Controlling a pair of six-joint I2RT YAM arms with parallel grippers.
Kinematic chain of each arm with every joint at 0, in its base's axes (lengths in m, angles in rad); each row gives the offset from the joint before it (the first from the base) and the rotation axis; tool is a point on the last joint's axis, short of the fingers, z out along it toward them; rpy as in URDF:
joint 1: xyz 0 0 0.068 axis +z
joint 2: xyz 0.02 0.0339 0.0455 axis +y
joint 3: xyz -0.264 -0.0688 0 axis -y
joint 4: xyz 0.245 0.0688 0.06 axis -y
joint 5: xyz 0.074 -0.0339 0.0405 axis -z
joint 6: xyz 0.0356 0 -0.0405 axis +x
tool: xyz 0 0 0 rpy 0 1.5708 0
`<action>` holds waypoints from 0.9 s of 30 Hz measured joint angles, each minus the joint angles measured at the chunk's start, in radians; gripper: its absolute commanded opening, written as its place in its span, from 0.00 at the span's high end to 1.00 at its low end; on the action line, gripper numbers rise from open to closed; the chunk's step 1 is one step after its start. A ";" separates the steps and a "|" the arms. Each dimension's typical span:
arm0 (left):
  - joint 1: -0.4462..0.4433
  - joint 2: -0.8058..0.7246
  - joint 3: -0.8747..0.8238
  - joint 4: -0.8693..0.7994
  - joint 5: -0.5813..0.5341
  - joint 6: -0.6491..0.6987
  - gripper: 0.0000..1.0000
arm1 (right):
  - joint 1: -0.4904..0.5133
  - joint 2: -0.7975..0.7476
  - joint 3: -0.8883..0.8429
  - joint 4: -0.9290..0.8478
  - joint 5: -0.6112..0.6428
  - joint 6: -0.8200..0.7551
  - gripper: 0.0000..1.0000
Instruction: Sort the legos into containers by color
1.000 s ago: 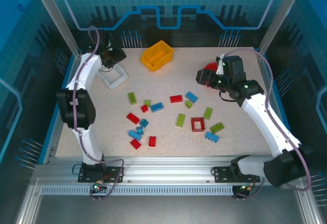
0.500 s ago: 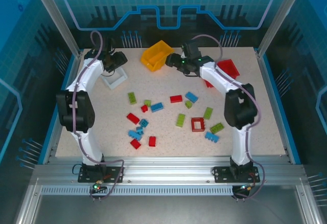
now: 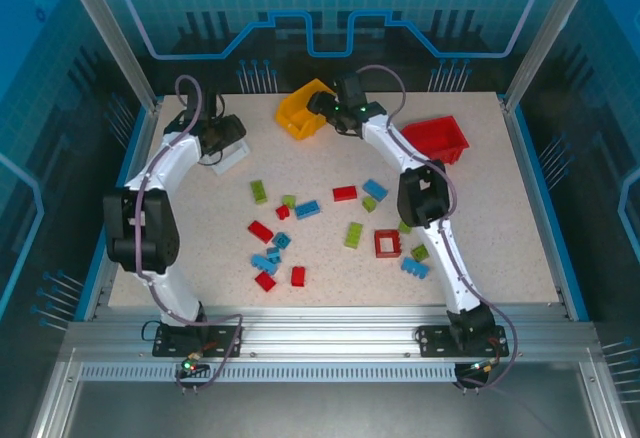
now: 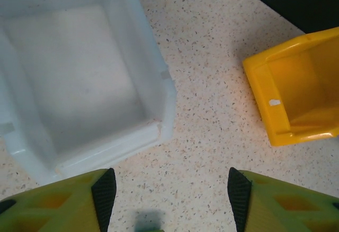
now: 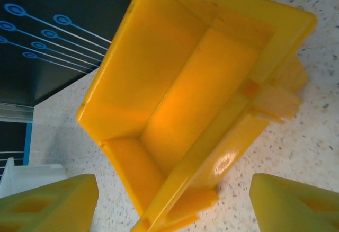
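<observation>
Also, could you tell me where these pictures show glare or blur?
Right wrist: a glare patch on the front lip of the orange-yellow bin. Left wrist: the white bin looks washed out, and a soft shadow lies between the blurred fingers. Top external: evenly lit, sharp.

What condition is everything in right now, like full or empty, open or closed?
White rectangular plastic bin: upright, empty.
Orange-yellow rectangular plastic bin: empty.
Red rectangular plastic bin: upright; contents unclear.
Small red, blue and green plastic bricks: loose on the table, unsorted.
Left arm's fingers: open, holding nothing.
Right arm's fingers: open, holding nothing.
</observation>
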 measured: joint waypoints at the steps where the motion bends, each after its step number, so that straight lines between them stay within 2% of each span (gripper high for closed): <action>1: 0.000 -0.012 -0.014 0.018 -0.003 0.002 0.37 | 0.000 0.032 0.042 -0.004 0.000 0.007 0.24; 8: 0.002 -0.022 -0.029 0.068 -0.038 0.026 0.35 | -0.001 0.105 0.097 -0.031 0.003 0.042 0.38; 15: 0.004 0.058 0.037 0.068 -0.052 0.056 0.35 | -0.001 0.103 0.111 -0.100 0.039 0.025 0.62; 21: 0.004 0.112 0.106 0.042 -0.052 0.100 0.35 | -0.001 0.040 0.021 -0.182 0.108 -0.003 0.82; 27: 0.004 0.232 0.256 -0.027 -0.055 0.147 0.32 | 0.000 -0.040 -0.024 -0.299 0.192 -0.075 0.90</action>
